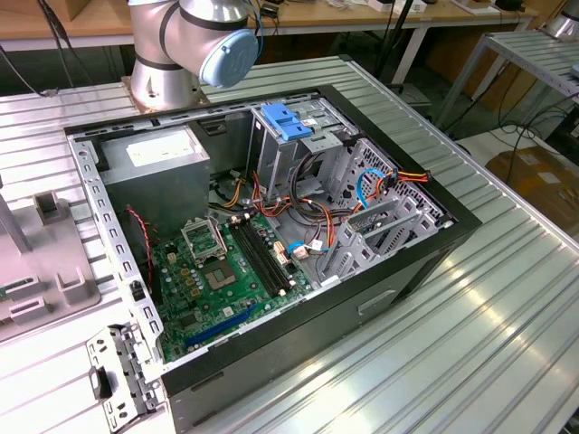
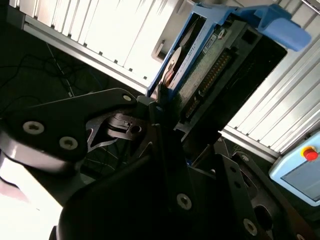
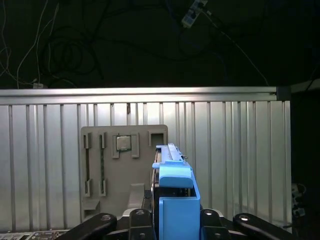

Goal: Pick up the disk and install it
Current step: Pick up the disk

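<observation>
In both wrist views my gripper (image 3: 172,218) is shut on the disk (image 3: 173,185), which stands on edge between the black fingers (image 3: 139,218), held up over the ribbed table. In the first wrist view the disk's blue plastic rail and tab face the camera. The second wrist view shows the disk (image 2: 210,65) from the side: blue rail, green circuit board and a row of connector pins, with a dark finger (image 2: 165,132) pressed against it. In the exterior view the open computer case (image 1: 109,235) lies on the table, with a drive cage (image 1: 317,136) at its far side.
A bare blue bracket (image 1: 285,122) sits in the drive cage. A grey power supply (image 1: 154,163), motherboard (image 1: 217,271) and loose cables (image 1: 362,190) occupy the case. A grey fixture plate (image 3: 125,170) with a small chip lies on the table below the gripper. The arm's base (image 1: 172,54) stands behind the case.
</observation>
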Available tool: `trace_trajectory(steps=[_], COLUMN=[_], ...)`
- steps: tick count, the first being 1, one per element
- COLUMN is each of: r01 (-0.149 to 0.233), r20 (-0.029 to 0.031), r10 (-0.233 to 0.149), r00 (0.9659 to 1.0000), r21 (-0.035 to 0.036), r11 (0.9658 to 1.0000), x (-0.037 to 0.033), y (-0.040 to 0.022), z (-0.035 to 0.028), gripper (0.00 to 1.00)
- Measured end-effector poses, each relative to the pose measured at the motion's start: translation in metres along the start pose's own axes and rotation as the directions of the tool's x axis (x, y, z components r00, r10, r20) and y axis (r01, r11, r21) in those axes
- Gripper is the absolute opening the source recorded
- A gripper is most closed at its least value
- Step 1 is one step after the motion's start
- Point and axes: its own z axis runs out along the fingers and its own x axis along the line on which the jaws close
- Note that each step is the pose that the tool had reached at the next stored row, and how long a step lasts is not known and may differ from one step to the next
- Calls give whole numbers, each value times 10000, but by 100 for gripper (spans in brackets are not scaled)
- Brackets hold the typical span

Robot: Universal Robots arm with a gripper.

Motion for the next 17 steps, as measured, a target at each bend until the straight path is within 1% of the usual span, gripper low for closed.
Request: trace_trajectory(steps=[1, 6, 7, 8, 9, 10, 11, 17], r01=[0, 1, -2, -3, -7, -12, -11, -12], r20=[0, -3, -54, -152, -501, -902, -937, -938], r10=[0, -1, 2, 3, 8, 14, 14, 15], r00=[10000, 10000, 10000, 9999, 9987, 9959, 9956, 9956], r21=[-1, 0, 2, 3, 12, 25, 26, 25], r11=[10000, 10000, 10000, 10000, 10000, 10000, 10000, 10000], x=[0, 0, -1, -1, -1, 0, 1, 61], y=[0, 0, 0, 0, 0, 0, 0, -3], z=[-8, -11, -11, -11, -11, -11, -10, -10], gripper=[36, 36, 36, 36, 36, 36, 36, 36])
